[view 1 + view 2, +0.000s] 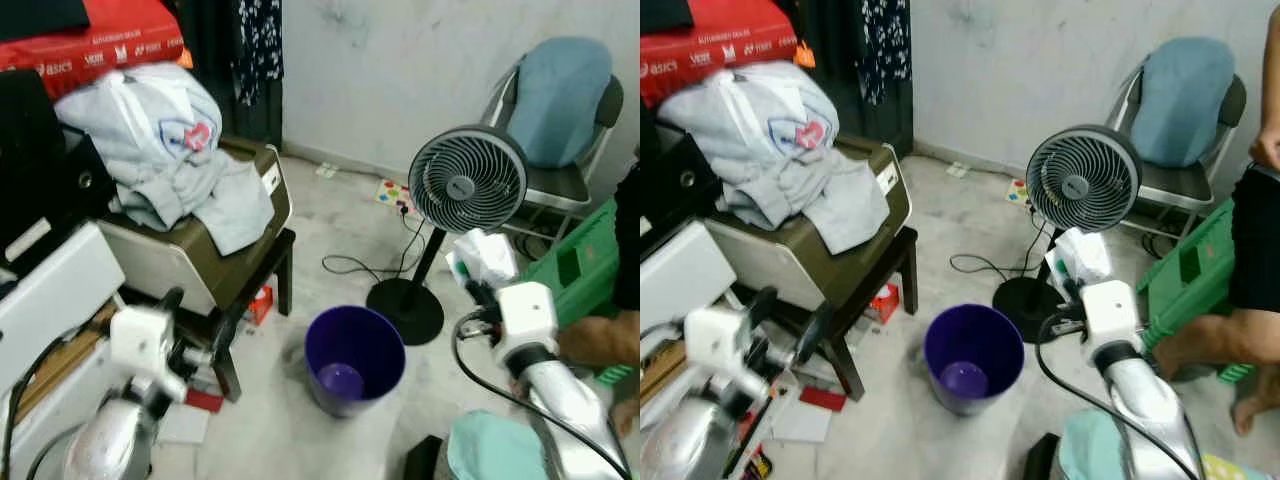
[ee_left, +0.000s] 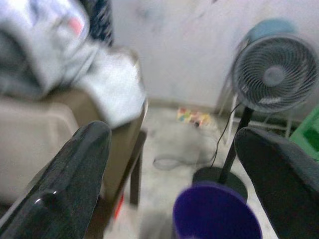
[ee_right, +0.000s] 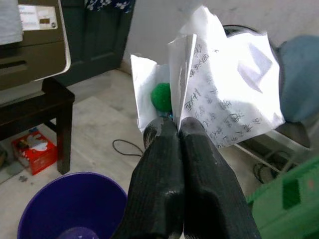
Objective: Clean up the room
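My right gripper [image 3: 173,130] is shut on a crumpled white paper [image 3: 222,94] with handwriting and a green patch. In the left eye view that gripper [image 1: 470,278] holds the paper [image 1: 484,255] up, to the right of and above the purple bin [image 1: 354,357] on the floor. The bin [image 3: 70,206] is empty. My left gripper [image 1: 197,312] is open near the dark stool, left of the bin, with nothing between its fingers [image 2: 75,174].
A standing fan [image 1: 466,180] with its cable is behind the bin. A brown printer [image 1: 190,250] under grey clothes [image 1: 160,140] sits on the dark stool. A green crate [image 1: 580,265], a folding chair [image 1: 560,110] and a person's leg [image 1: 1210,335] are at the right.
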You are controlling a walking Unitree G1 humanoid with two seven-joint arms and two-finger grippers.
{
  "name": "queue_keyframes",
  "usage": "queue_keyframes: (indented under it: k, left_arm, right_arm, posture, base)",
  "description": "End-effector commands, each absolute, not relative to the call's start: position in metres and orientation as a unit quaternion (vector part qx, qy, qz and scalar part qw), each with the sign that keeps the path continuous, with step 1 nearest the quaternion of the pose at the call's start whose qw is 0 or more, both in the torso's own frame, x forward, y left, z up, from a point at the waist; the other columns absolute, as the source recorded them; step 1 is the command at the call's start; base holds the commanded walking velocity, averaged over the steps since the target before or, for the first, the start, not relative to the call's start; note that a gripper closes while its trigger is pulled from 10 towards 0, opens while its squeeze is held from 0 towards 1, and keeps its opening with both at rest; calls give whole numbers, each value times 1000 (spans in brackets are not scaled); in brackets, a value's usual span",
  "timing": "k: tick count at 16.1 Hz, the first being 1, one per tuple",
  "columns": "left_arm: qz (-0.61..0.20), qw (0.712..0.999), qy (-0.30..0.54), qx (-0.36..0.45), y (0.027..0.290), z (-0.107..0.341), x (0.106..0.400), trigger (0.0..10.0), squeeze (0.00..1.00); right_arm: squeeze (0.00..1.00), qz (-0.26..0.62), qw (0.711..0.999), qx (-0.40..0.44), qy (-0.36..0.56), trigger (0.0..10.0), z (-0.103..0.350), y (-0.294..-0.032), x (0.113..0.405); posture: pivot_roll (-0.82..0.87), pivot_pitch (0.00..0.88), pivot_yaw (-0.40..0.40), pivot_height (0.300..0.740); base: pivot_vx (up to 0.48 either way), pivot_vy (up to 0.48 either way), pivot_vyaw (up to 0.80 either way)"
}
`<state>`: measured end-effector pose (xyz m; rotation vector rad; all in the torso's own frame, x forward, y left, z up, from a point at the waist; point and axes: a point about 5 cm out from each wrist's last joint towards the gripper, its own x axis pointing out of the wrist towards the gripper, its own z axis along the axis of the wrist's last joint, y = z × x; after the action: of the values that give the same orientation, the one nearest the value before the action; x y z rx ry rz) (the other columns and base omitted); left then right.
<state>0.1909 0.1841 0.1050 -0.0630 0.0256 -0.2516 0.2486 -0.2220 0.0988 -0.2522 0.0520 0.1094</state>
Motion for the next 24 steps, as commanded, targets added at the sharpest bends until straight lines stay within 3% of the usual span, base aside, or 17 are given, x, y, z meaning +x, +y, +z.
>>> queue_keyframes:
  k: [1,4,6,8,11,13,15,21,24]
  left_arm:
    - [-121,992,17,-25,182,104,187,10000,0]
    - [-140,990,-3,-24,168,112,204,10000,0]
    - [-155,988,-16,-26,163,118,213,10000,0]
    - [-163,986,-37,-18,161,127,233,10000,0]
    - [-155,987,-41,-35,160,129,245,10000,0]
    - [-172,984,-20,-44,150,119,237,10000,0]
    - [-182,982,-12,-46,145,118,231,10000,0]
    - [-109,993,-4,-48,164,117,235,10000,0]
    - [-94,994,6,-51,160,114,223,10000,0]
  right_arm:
    - [0,32,993,-106,37,10000,101,-234,236]
    - [0,27,992,-98,74,10000,93,-242,189]
    - [0,35,993,-96,67,10000,104,-243,185]
    - [0,34,993,-96,51,10000,124,-241,200]
    - [0,56,994,-89,30,10000,131,-222,215]
    - [0,58,994,-83,32,10000,127,-210,215]
    - [0,49,996,-68,34,10000,127,-203,212]
    - [0,33,998,-25,39,10000,128,-183,231]
    - [0,30,998,-28,48,10000,124,-188,238]
  posture:
    - [-96,0,-77,740]
    - [-142,0,-34,740]
    - [-159,0,-46,740]
    - [-172,0,-89,740]
    - [-205,0,-23,740]
    - [-222,0,46,740]
    - [-223,0,62,740]
    - [-173,0,4,740]
    - [-141,0,-2,740]
  base:
    - [0,0,0]
    - [0,0,0]
    - [0,0,0]
    - [0,0,0]
    - [0,0,0]
    - [0,0,0]
    - [0,0,0]
    - [0,0,0]
    - [0,0,-438]
